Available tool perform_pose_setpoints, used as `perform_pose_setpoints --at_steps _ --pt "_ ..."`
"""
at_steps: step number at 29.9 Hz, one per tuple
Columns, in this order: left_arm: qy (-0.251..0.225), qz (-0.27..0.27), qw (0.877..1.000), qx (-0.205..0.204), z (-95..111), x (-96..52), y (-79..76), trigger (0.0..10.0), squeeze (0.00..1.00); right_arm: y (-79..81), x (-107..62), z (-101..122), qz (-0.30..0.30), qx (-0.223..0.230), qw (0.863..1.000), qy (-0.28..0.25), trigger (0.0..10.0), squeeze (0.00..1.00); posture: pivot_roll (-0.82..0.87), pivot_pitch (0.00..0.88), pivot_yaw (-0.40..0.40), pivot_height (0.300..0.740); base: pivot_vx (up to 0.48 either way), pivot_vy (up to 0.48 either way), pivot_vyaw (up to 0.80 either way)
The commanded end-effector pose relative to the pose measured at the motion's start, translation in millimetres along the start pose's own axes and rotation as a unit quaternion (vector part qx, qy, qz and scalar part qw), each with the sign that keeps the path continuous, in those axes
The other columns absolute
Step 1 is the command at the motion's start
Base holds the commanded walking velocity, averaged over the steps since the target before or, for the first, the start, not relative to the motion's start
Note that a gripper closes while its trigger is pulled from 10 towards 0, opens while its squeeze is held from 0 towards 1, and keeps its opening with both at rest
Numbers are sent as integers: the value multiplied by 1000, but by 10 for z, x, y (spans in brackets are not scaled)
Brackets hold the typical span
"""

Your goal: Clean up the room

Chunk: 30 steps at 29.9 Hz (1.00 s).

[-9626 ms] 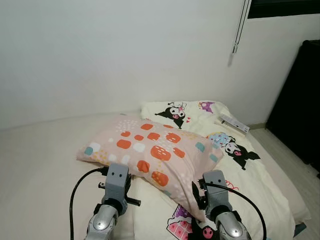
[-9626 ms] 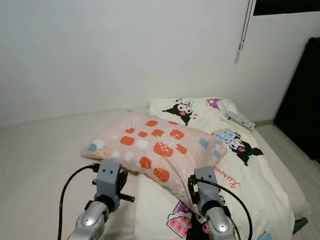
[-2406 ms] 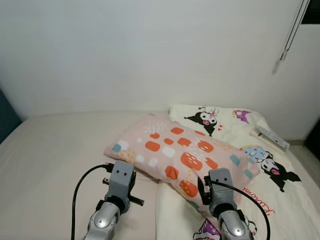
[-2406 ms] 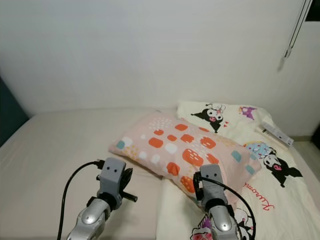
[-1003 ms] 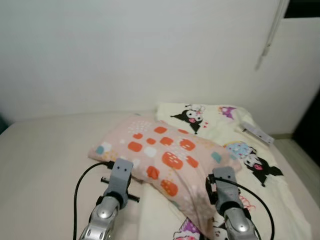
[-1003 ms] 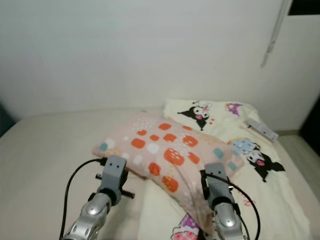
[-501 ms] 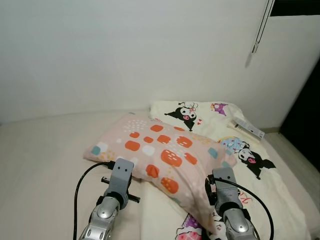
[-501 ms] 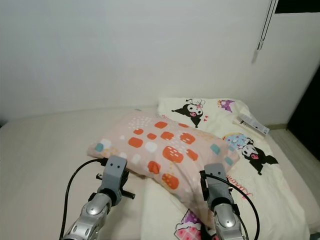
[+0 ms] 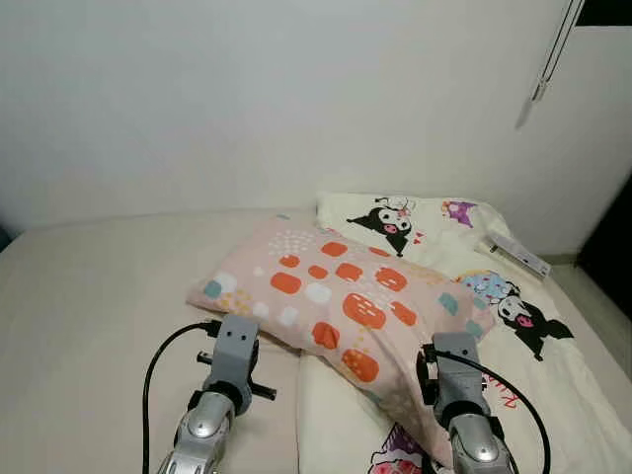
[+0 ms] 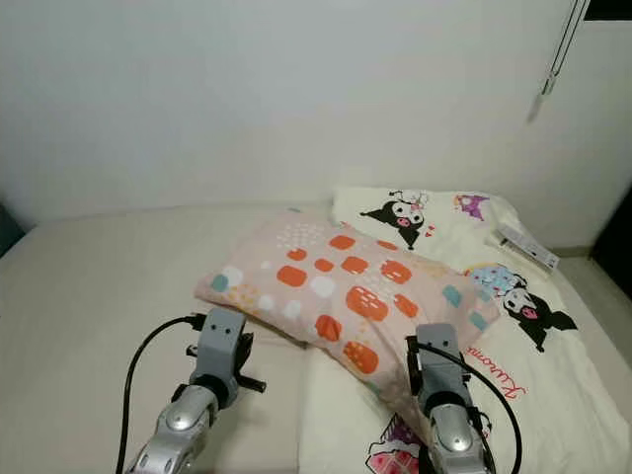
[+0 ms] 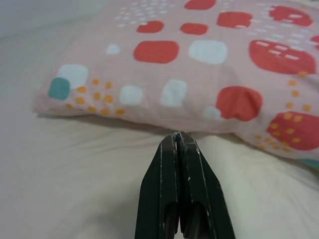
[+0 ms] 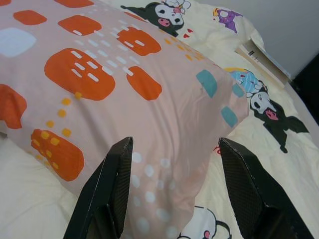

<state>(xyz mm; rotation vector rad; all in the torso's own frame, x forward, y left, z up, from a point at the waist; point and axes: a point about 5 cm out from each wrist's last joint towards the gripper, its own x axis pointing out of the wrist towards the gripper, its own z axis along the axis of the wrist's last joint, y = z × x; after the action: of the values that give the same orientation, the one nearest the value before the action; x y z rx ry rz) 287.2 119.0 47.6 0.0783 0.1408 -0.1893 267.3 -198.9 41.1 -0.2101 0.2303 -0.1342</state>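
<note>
Pink spotted pillow lies slantwise across the bed, over the cartoon-print quilt. Right hand released, straddling its corner; left hand clenched, empty. Looks like grasping comes next: close on that corner.

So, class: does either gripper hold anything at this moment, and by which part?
Nothing is held. The left gripper is shut on nothing beside the pink pillow with orange patches; the right gripper is open, its fingers astride the pillow's near corner.
</note>
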Motion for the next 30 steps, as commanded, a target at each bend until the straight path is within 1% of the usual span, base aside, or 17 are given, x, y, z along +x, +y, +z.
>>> perform_pose_setpoints --at_steps 1,5,8,11,17,20,23,30 --pt "-2 -7 1000 -6 -16 -36 -18 10000 0 22 -10 -25 4 3 1000 9 10000 0 -45 61 36 740 0 0 0" --pt "-6 -11 1000 -21 -19 -63 -28 10000 0 22 -15 -35 -1 5 1000 13 10000 0 -45 62 36 740 0 0 0" --pt "-10 -11 1000 -26 -32 -104 -23 10000 0 13 -21 -38 -4 13 1000 12 10000 0 -44 65 34 725 0 0 0" --pt "-11 -10 1000 -27 -42 -131 -28 10000 0 11 -25 -39 -2 13 1000 12 10000 0 -43 66 30 710 0 0 0" --pt "-13 -13 1000 -25 -38 -144 -46 10000 0 12 -23 -43 2 14 1000 14 10000 0 -40 66 27 695 0 0 0" --pt "-12 -20 1000 -21 -36 -157 -58 10000 0 29 -25 -50 7 17 1000 15 10000 0 -38 67 30 675 0 0 0" --pt "-13 -24 999 -18 -31 -162 -59 10000 0 38 -30 -51 8 17 1000 16 10000 0 -35 66 33 665 0 0 0" --pt "-13 -31 999 -16 -5 -149 -73 10000 0 57 -48 -71 8 20 1000 17 10000 0 -32 66 42 665 0 0 0"
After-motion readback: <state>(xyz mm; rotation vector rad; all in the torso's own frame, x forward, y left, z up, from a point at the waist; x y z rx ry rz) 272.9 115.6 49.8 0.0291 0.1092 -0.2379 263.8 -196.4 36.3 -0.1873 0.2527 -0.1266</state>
